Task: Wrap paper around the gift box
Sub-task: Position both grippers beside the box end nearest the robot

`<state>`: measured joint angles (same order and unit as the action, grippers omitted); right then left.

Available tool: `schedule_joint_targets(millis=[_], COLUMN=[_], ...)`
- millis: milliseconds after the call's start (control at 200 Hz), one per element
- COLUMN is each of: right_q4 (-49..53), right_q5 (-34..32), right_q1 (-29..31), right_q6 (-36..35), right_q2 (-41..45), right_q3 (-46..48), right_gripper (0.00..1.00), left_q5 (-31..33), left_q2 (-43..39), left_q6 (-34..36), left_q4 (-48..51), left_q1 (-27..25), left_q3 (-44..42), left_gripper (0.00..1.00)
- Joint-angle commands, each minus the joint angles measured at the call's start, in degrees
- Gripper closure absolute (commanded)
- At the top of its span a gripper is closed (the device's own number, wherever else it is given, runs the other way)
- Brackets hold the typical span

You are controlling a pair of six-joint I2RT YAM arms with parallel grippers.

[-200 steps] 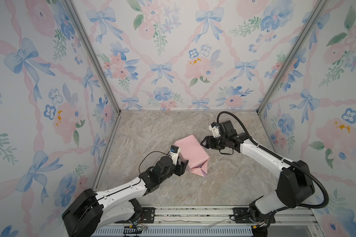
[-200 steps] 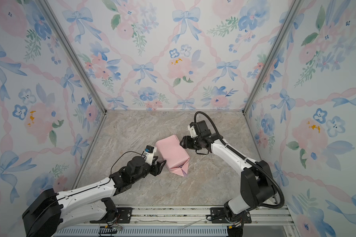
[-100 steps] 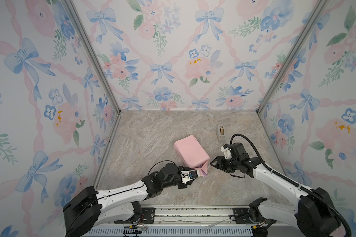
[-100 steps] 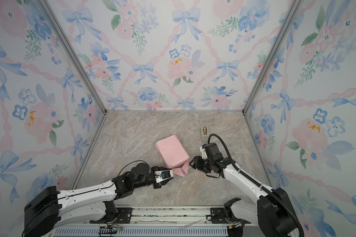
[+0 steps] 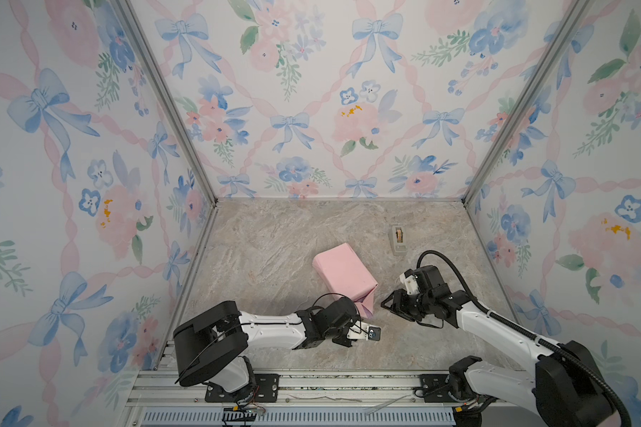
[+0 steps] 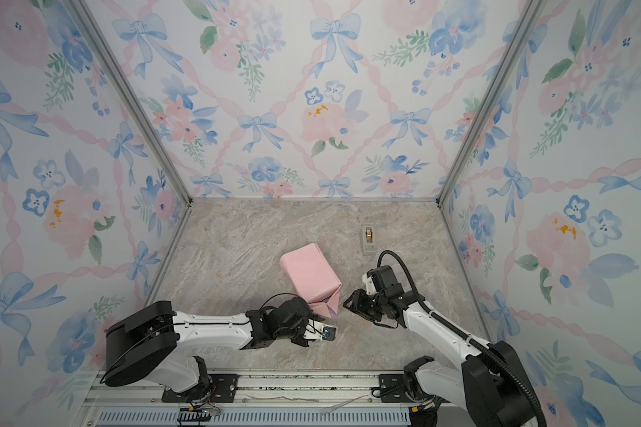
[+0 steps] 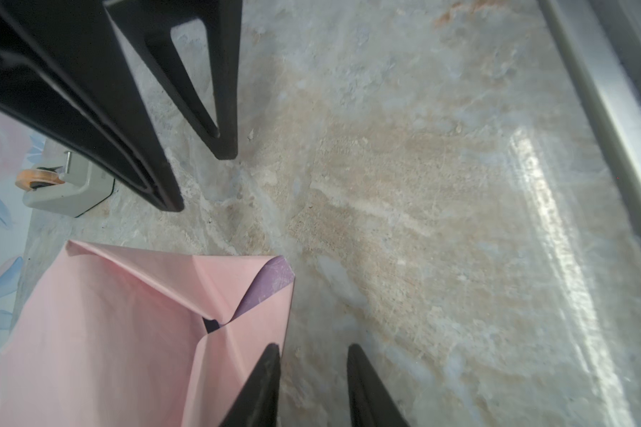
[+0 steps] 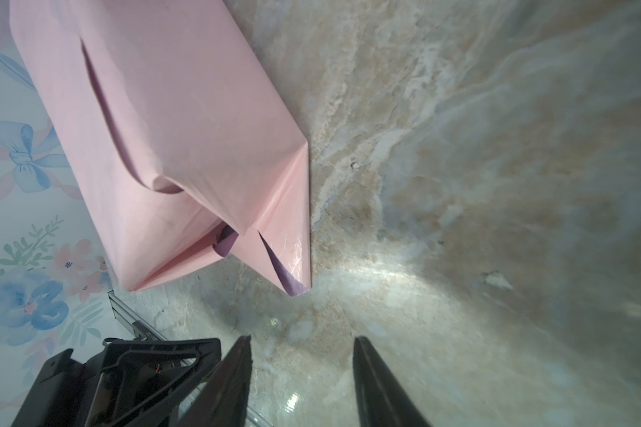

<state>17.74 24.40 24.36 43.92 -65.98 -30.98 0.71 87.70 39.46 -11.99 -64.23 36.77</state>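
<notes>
- Left arm (image 5: 271, 329): I see it stretched low along the front rail and reaching rightward. Its wrist sits at the near end of the wrapped parcel.
- Left gripper (image 7: 313, 349): released, with bare tabletop (image 7: 422, 222) between the fingertips. One fingertip (image 7: 269, 364) sits at the paper's edge; I cannot tell whether it touches.
- Right arm (image 5: 496, 329): it reaches leftward from the front right base. Right gripper (image 8: 302, 338) is released with nothing between the jaws, just beside the parcel's near corner and apart from it.
- Change: a second ago the left gripper was against the parcel's left flank and the right gripper at its far right edge. Both have since dropped to the near end. The parcel has stayed put.
- The paper (image 5: 343, 271) lies pink side out near the table's centre, with the gift box hidden inside.
- The parcel's long axis runs from rear left to front right. Its folded end (image 7: 237, 292), showing lilac inside, faces the grippers.
- Tape dispenser (image 5: 398, 240): well apart, behind the right arm.
</notes>
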Motion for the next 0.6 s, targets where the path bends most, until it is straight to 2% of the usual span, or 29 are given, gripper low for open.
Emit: schedule_joint_targets(millis=[0, 180, 595], right_q4=[1.04, 1.24, 2.13], right_q5=[0.57, 0.60, 0.84], right_q1=[-0.79, -1.31, -1.64], right_q6=[-0.84, -1.12, -1.82], right_q2=[1.20, 2.02, 2.85], right_q3=[1.32, 2.40, 3.29], right_gripper=[0.53, 0.53, 0.53], left_q5=[2.21, 4.43, 6.50], left_q2=[3.23, 8.65, 13.67], left_q6=[0.40, -0.57, -1.19], left_q4=[1.61, 4.98, 7.02], left_q1=[-0.50, -0.49, -0.43], left_q3=[2.92, 8.40, 12.08], left_gripper=[0.68, 0.71, 0.70])
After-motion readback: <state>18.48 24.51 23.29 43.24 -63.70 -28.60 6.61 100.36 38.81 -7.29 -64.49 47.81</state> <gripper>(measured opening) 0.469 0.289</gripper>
